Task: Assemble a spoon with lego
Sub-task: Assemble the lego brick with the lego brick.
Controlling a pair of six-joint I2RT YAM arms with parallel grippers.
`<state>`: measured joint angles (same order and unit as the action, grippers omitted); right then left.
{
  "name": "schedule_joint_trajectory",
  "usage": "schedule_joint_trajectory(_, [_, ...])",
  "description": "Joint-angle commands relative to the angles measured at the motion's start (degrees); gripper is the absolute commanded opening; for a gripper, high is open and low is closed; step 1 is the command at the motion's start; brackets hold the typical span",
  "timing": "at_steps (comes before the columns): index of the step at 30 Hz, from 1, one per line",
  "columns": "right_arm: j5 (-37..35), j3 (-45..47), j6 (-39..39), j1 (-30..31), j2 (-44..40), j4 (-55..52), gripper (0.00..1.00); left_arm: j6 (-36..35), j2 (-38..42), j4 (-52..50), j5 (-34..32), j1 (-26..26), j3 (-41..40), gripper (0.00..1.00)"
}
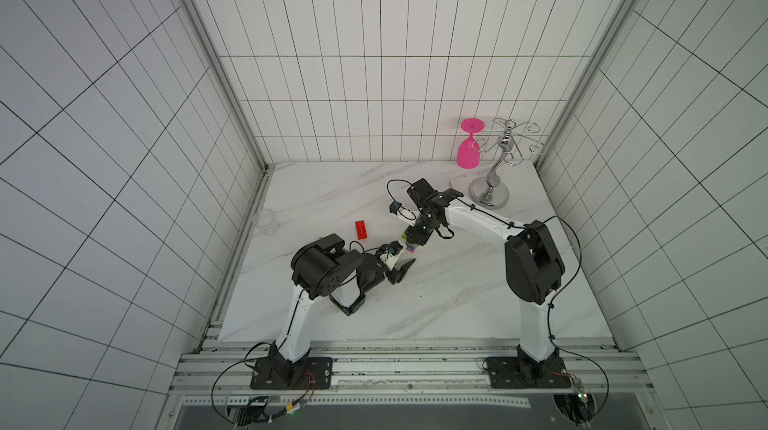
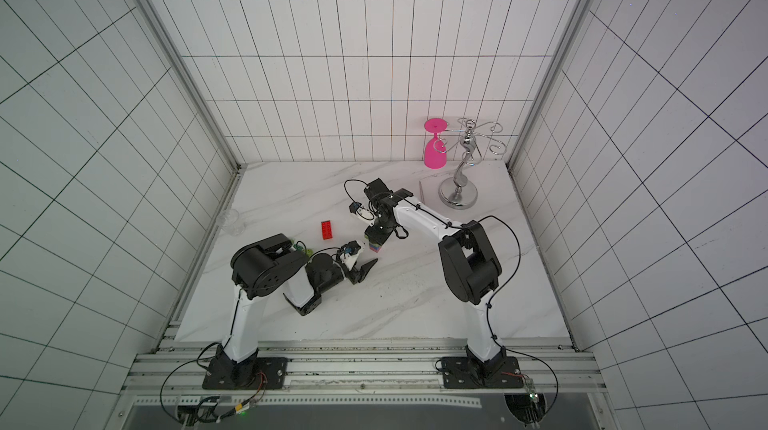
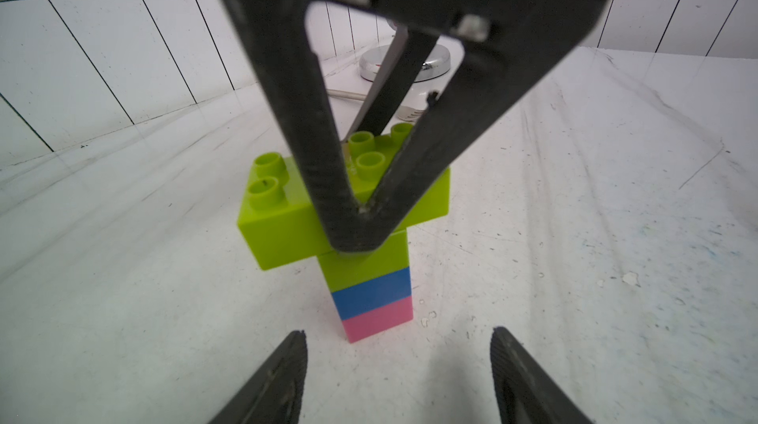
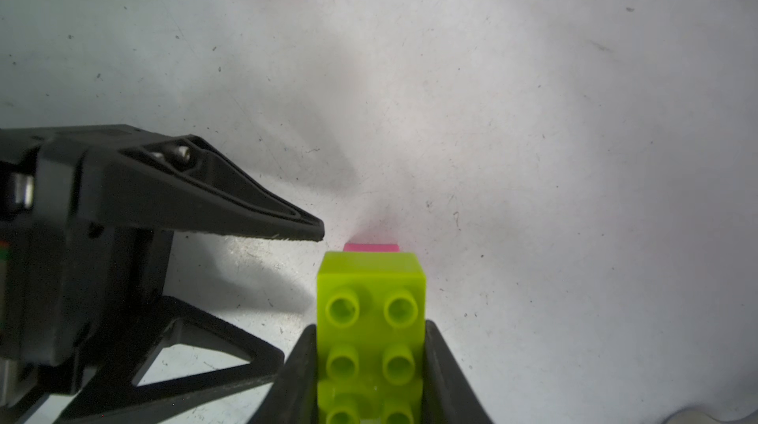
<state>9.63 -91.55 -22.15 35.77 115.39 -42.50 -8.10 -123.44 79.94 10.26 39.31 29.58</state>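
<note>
My right gripper [image 4: 371, 340] is pinched on the wide lime brick [image 3: 283, 221], one finger against each long side, with the studs facing up between them. That brick tops the half-built spoon [image 3: 371, 290], which stands on end on the table [image 1: 457, 290]: pink at the bottom, then blue, then a small lime brick, with the wide one laid across them like the bar of a T. The spoon's long axis is upright and the wide brick's runs level, so I judge the next move to be a straight push down along that axis to seat the joint.

My left gripper [image 3: 397, 356] is spread and holds nothing. It sits low, just beside the spoon on the side toward my base rail, with its fingers aimed at the pink-and-blue handle and not touching it. It is the nearer one to brace that handle — a short reach forward and a squeeze would do it. If I press off-centre the narrow foot could tip, I think.

Beyond the spoon, toward the back wall on my left arm's side, a red brick [image 1: 361, 229] lies flat — not yet joined. Its long axis runs roughly toward that wall. My left gripper is the free one for it.
</note>
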Motion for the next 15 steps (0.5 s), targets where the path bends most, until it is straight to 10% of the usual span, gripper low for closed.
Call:
schedule_joint_trajectory(1, [-0.47, 5.6, 0.05, 0.29, 6.8, -5.62, 0.22, 0.45, -1.41, 1.16, 0.81, -0.2, 0.65, 0.69])
schedule_joint_trajectory(15, [-1.93, 5.97, 0.65, 0.02, 8.43, -6.46, 0.25, 0.27, -1.84, 1.17, 0.65, -0.26, 0.84, 0.69])
